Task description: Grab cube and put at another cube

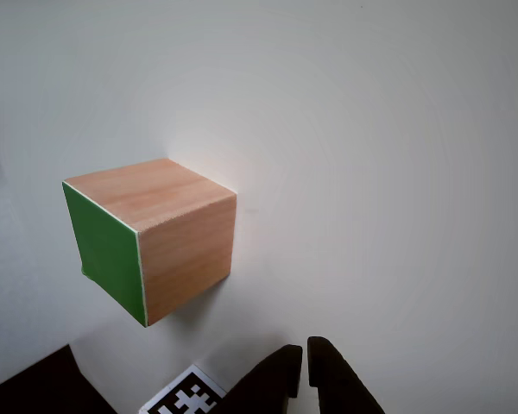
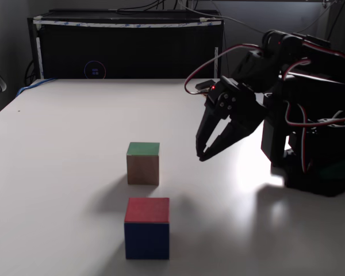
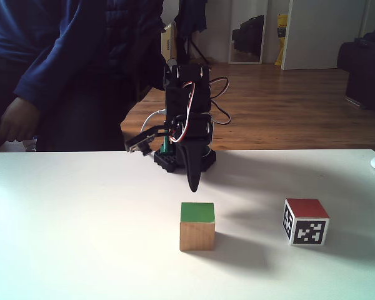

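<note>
A plain white table [image 3: 69, 237] fills the foreground of both fixed views, lit brightly enough to glare near the arm's base. Behind it in a fixed view lies a room with a wooden floor [image 3: 281, 106], a white door and dark furniture at the right; a person in a dark blue top [image 3: 62, 56] stands at the table's far left edge, one hand [image 3: 15, 122] hanging at the side. In the other fixed view a black cabinet [image 2: 126, 49] edged with pale tape backs the table, cables trailing over it.

The wooden cube [image 3: 197, 226] rests on the table with its green face up, out in front of the black arm [image 3: 186, 119]. The red cube [image 3: 306, 221] stands apart to its right in that view, its black-and-white marker facing the camera; seen from the other side, the red cube [image 2: 147, 227] shows a red top and a dark blue front, close to the wooden cube [image 2: 143, 163].

The gripper [image 2: 202, 155] points down above the bare table, beside the wooden cube and clear of it, its jaws nearly together and holding nothing. In the other view the wooden cube [image 1: 155, 246] sits just beyond the dark fingertips [image 1: 281, 371], with only a corner of the marker [image 1: 186, 398] showing at the bottom edge
</note>
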Controlling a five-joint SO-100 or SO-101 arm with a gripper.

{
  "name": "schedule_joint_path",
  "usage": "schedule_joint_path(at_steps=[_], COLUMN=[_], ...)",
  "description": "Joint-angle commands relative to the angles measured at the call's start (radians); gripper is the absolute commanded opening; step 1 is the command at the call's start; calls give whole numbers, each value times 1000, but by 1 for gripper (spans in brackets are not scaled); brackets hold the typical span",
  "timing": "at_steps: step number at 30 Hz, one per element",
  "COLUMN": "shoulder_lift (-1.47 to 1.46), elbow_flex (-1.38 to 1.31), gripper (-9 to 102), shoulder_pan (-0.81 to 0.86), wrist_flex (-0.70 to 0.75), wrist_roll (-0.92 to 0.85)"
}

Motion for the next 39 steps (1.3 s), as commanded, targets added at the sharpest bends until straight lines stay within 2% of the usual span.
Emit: schedule_joint_path(at_steps=[1, 19, 23, 27, 39], shoulder_lift=[5, 5, 5, -18, -508], elbow_flex=[-9, -6, -94, -152, -538], gripper=[0, 0, 0, 16, 28], shoulder_pan=[-34, -41, -38, -31, -11], wrist_flex=[3, -15, 8, -15, -67], wrist_roll=[75, 81, 75, 71, 58])
